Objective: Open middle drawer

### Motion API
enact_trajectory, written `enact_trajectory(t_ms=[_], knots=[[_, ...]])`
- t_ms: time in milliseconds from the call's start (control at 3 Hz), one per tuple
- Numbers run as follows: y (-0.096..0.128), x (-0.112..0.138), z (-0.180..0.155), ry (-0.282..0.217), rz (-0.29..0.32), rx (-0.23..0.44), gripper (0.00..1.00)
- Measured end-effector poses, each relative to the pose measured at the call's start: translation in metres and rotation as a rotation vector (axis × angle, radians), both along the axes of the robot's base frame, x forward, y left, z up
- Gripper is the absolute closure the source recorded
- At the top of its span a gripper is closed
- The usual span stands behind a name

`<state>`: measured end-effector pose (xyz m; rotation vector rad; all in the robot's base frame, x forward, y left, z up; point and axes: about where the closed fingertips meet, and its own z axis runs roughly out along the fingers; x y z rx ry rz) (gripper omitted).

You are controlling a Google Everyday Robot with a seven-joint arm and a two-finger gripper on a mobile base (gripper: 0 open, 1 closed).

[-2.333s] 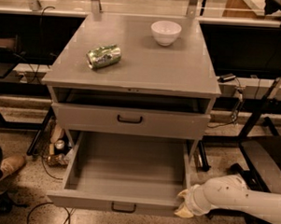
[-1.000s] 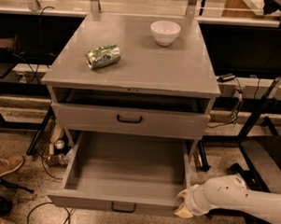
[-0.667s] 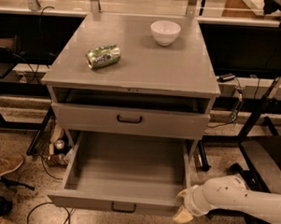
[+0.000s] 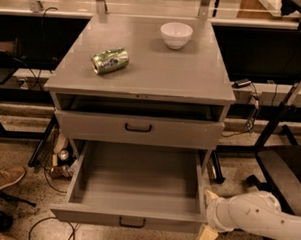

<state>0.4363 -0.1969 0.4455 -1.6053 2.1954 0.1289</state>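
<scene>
The middle drawer (image 4: 137,191) is pulled far out of the grey cabinet and is empty inside. Its low front panel carries a small black handle (image 4: 132,222). My gripper (image 4: 208,217) is at the drawer's front right corner, on the white arm (image 4: 259,217) that comes in from the lower right. Its cream fingers (image 4: 205,237) stand apart and hold nothing. The taller-fronted drawer (image 4: 138,129) above is nearly shut. The lowest drawer is hidden under the open one.
A crushed green can (image 4: 110,59) and a white bowl (image 4: 176,34) sit on the cabinet top (image 4: 192,79). A person's shoe (image 4: 5,178) and cables lie on the floor at left. A dark chair base (image 4: 283,168) stands at right.
My gripper has shifted slightly higher at the drawer's right front corner. The drawer stays pulled out. The shoe at left has moved a little.
</scene>
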Motion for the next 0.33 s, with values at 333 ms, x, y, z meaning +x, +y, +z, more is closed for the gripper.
enact_trajectory(t_ms=[333], knots=[[-0.0228,-0.0115,0.0691,-0.158,-0.032,-0.033,0.00]])
